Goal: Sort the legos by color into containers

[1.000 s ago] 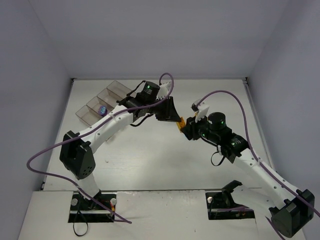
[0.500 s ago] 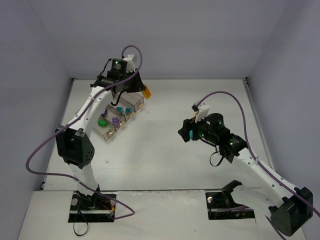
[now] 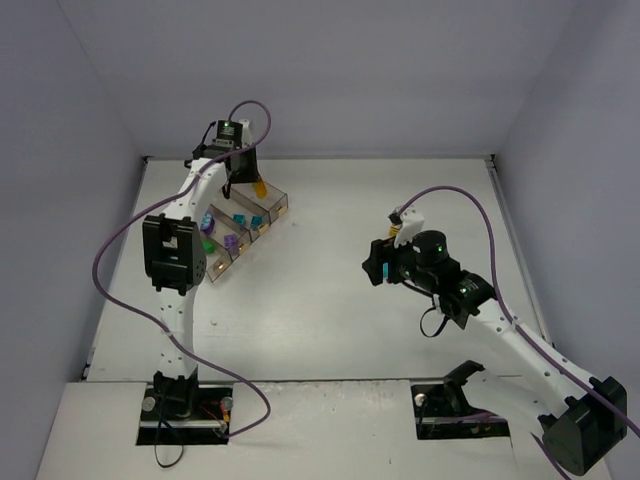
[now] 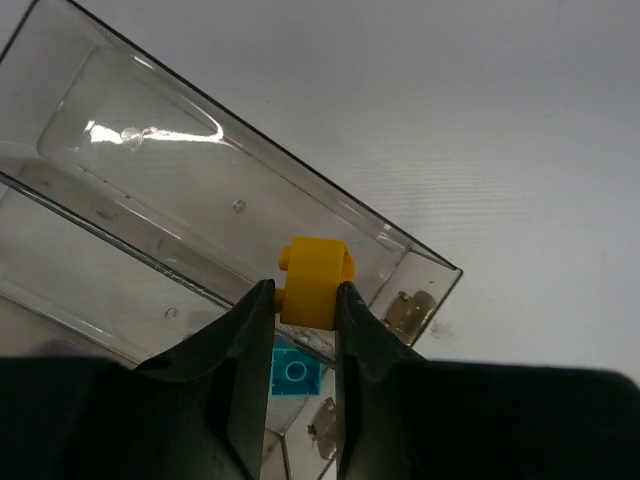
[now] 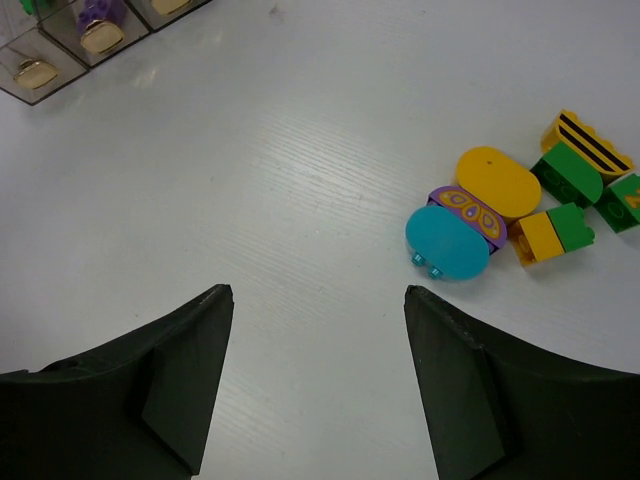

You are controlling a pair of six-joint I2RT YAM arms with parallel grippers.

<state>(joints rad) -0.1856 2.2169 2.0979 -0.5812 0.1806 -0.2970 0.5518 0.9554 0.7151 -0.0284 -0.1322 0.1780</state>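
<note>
The small yellow plastic brick (image 4: 315, 282) is pinched in my left gripper (image 4: 303, 292), one of whose fingertips presses on the side with the studs. It hangs above the end compartment of the four joined clear smoky plastic bins (image 4: 330, 187), close to that compartment's short end wall.

I judge it light and rigid. It won't deform or break under my squeeze, but its glossy sides are probably slick. My fingertips cover only the part of it nearest me, so a tilt could let it pivot or slip. Flat parallel faces are the place to hold such a piece, not the side with the studs.

The compartment under the brick looks empty. In the one beside it lies a cyan square brick (image 4: 295, 372). In the overhead view, going along the row away from my left gripper, I see cyan pieces (image 3: 240, 218), then purple (image 3: 231, 241), then green (image 3: 207, 243). That leaves the end bin for yellow, as I read it.

My right gripper (image 5: 318, 295) has its jaws apart and holds nothing, above the bare white table (image 5: 300, 150). Ahead and to one side lies a loose cluster of pieces touching one another:
- a rounded cyan piece (image 5: 447, 243)
- a purple oval with a yellow pattern (image 5: 468, 212)
- a yellow oval (image 5: 498, 182)
- a small yellow block (image 5: 540, 238)
- green blocks (image 5: 565, 175)
- a yellow piece with black stripes (image 5: 585, 140)
</note>
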